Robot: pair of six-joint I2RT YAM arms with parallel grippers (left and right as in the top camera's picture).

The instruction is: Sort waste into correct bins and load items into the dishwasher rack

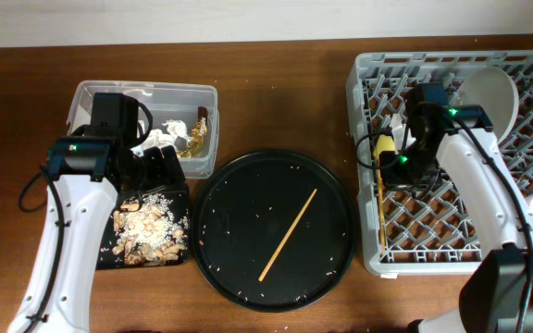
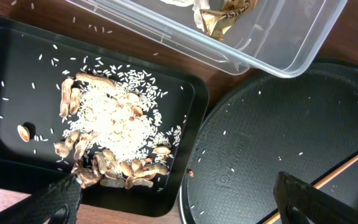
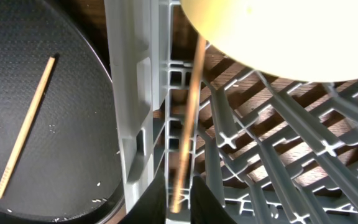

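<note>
Opening its jaws around one chopstick (image 3: 191, 106), the right gripper (image 3: 179, 190) releases it along the left wall of the dishwasher rack (image 1: 368, 69), at the right of the overhead frame, probably so it drops between lattice bars beside the yellow bowl (image 3: 278, 31). The second chopstick (image 1: 288, 235) lies on the round black tray (image 1: 239, 185), centre frame. The left gripper (image 2: 179, 198) hovers over the shallow black tray (image 2: 17, 87), jaws spread, empty.

Two white arms with black wrists reach in from the near edge of the desk. The left arm (image 1: 63, 240) rises along the left side, and its left gripper (image 2: 179, 202) points downward with the jaws spread wide apart. The right arm (image 1: 489, 194) bends in from the right side, and its right gripper (image 3: 179, 200) has the jaws opening around a thin wooden chopstick (image 3: 190, 112).
</note>
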